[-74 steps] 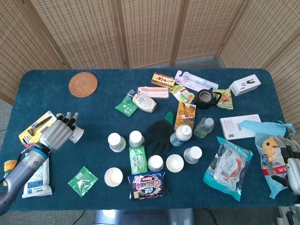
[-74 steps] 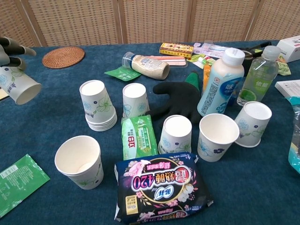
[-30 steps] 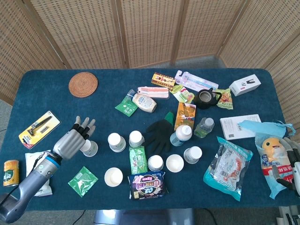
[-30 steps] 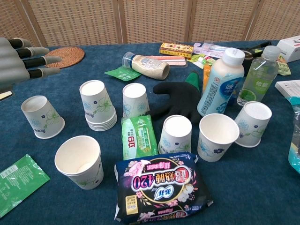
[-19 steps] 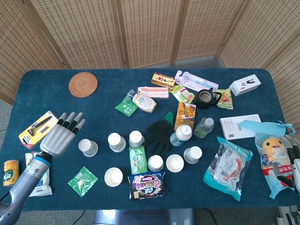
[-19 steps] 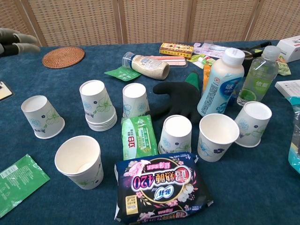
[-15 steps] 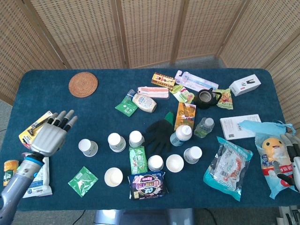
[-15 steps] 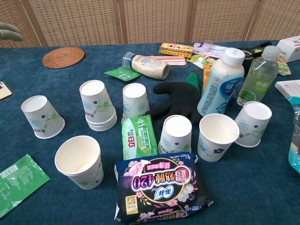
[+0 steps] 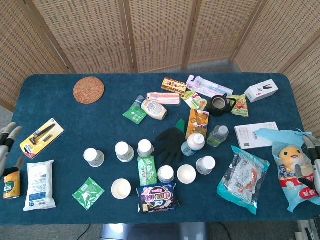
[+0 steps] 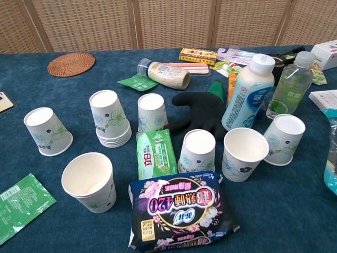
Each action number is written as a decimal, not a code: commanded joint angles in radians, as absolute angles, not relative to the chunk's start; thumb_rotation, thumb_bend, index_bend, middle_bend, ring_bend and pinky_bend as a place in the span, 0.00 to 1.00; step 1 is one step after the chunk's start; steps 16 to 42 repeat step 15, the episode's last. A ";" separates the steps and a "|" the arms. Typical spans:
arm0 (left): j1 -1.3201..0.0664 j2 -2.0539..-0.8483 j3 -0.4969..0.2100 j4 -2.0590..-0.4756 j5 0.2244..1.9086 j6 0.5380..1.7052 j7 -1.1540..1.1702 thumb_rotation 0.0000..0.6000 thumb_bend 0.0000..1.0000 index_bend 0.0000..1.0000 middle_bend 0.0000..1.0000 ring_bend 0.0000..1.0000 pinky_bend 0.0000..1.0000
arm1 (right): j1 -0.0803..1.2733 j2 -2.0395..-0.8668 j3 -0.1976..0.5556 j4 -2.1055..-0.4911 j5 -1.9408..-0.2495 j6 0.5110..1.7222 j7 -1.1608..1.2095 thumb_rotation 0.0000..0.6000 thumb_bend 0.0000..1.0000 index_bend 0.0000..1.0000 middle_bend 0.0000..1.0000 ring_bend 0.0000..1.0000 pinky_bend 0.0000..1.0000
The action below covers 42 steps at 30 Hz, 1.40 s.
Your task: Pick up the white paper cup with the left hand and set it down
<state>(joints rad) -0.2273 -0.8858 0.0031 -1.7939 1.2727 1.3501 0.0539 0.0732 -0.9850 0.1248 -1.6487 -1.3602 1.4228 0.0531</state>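
Observation:
The white paper cup (image 9: 93,157) with a green flower print stands upside down on the blue table, left of the other cups; in the chest view the cup (image 10: 47,132) is at the left. My left hand (image 9: 7,145) is at the far left edge of the head view, well away from the cup, fingers apart and holding nothing. It does not show in the chest view. My right hand (image 9: 311,167) is at the far right edge beside a plush toy packet (image 9: 290,170), fingers apart, nothing in it.
A stack of cups (image 10: 109,118) and an upright cup (image 10: 89,182) stand right of the set-down cup. A green sachet (image 10: 21,208), a white pouch (image 9: 38,185), a can (image 9: 10,186) and a razor card (image 9: 42,137) lie near the left hand. A rattan coaster (image 9: 88,90) is behind.
The left hand carried the cup rightward, set it upside down, let go and withdrew left to the table's edge. The cup stays where it was put.

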 commanded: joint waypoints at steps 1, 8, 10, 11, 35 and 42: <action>-0.161 -0.863 0.014 -1.753 1.269 1.396 -0.052 1.00 0.46 0.00 0.00 0.00 0.14 | 0.076 -0.988 0.124 -1.651 -1.362 1.419 0.054 1.00 0.50 0.00 0.00 0.00 0.00; -0.103 -0.861 0.005 -1.703 1.274 1.433 -0.149 1.00 0.46 0.00 0.00 0.00 0.13 | 0.081 -0.988 0.121 -1.663 -1.362 1.410 0.040 1.00 0.50 0.00 0.00 0.00 0.00; -0.101 -0.867 0.000 -1.692 1.276 1.426 -0.161 1.00 0.46 0.00 0.00 0.00 0.13 | 0.082 -0.988 0.121 -1.669 -1.363 1.411 0.032 1.00 0.50 0.00 0.00 0.00 0.00; -0.101 -0.869 -0.001 -1.688 1.277 1.422 -0.164 1.00 0.46 0.00 0.00 0.00 0.13 | 0.082 -0.988 0.121 -1.671 -1.362 1.411 0.029 1.00 0.50 0.00 0.00 0.00 0.00; -0.103 -0.879 -0.008 -1.676 1.280 1.401 -0.168 1.00 0.46 0.00 0.00 0.00 0.13 | 0.081 -0.989 0.119 -1.681 -1.359 1.413 0.017 1.00 0.50 0.00 0.00 0.00 0.00; -0.103 -0.879 -0.008 -1.676 1.280 1.401 -0.168 1.00 0.46 0.00 0.00 0.00 0.13 | 0.081 -0.989 0.119 -1.681 -1.359 1.413 0.017 1.00 0.50 0.00 0.00 0.00 0.00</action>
